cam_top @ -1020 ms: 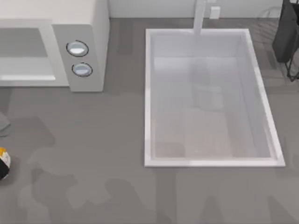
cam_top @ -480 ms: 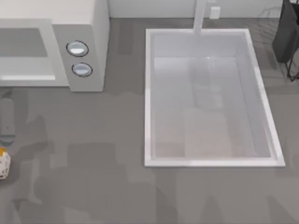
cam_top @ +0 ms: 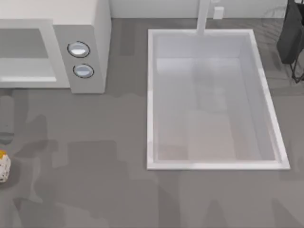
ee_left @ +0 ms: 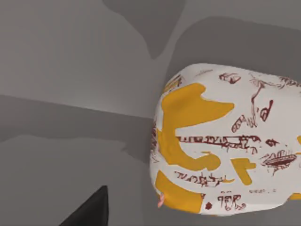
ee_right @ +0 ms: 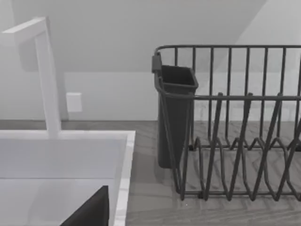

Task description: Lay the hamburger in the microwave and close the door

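one hamburger (cam_top: 3, 166) sits on the table (cam_top: 104, 156) at the top view's far left edge, in front of the microwave (cam_top: 71, 42), well apart from it. one microwave with two dials (cam_top: 79, 49), cavity open; one sink (cam_top: 213, 99); one dish rack (ee_right: 235, 122). in the left wrist view the hamburger (ee_left: 225, 141) lies close beyond a dark left finger tip (ee_left: 89, 212), its long axis crosswise. i cannot tell how far either arm's fingers are open.

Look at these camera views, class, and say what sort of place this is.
Most likely a rendered kitchen counter: a microwave with two dials stands at the top view's left, a white sink basin is set into the surface, and a dark dish rack stands beside it.
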Robot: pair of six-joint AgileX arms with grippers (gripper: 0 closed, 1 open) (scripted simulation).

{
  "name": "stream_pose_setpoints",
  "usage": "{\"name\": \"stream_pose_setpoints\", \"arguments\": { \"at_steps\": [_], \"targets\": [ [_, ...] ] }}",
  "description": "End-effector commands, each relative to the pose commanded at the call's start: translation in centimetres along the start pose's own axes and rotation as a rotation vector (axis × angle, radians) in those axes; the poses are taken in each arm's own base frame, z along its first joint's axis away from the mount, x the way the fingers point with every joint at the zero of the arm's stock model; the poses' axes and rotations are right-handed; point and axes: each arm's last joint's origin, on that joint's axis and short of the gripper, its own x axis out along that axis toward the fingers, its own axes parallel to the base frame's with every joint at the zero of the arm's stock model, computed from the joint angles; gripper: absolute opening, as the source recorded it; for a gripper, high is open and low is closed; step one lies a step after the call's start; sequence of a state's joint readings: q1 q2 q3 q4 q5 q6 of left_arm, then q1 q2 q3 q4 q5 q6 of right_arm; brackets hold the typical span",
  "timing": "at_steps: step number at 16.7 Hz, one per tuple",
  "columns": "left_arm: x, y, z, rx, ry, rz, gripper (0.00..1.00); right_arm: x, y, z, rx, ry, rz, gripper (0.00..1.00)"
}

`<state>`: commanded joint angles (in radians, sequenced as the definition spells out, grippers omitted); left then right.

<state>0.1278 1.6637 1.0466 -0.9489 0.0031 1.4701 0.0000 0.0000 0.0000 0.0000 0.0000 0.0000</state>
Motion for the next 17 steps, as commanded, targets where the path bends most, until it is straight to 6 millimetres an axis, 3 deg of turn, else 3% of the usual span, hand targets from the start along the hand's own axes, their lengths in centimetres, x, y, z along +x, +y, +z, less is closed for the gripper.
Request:
{"name": "stream_pose_setpoints", "arguments": {
  "at_steps": [3,9,14,17],
  "targets": [
    [1.8,0.2,0.0,-0.004,0.000,-0.002,1.00,0.0,0.0,0.0,0.000,0.000,0.000,1.00],
    [7.1,0.2,-0.1,-0.004,-0.001,0.005,1.00,0.0,0.0,0.0,0.000,0.000,0.000,1.00],
    [7.9,0.1,-0.1,-0.003,0.000,-0.002,1.00,0.0,0.0,0.0,0.000,0.000,0.000,1.00],
    [7.9,0.1,-0.1,-0.003,0.000,-0.002,0.77,0.0,0.0,0.0,0.000,0.000,0.000,1.00]
  ]
}}
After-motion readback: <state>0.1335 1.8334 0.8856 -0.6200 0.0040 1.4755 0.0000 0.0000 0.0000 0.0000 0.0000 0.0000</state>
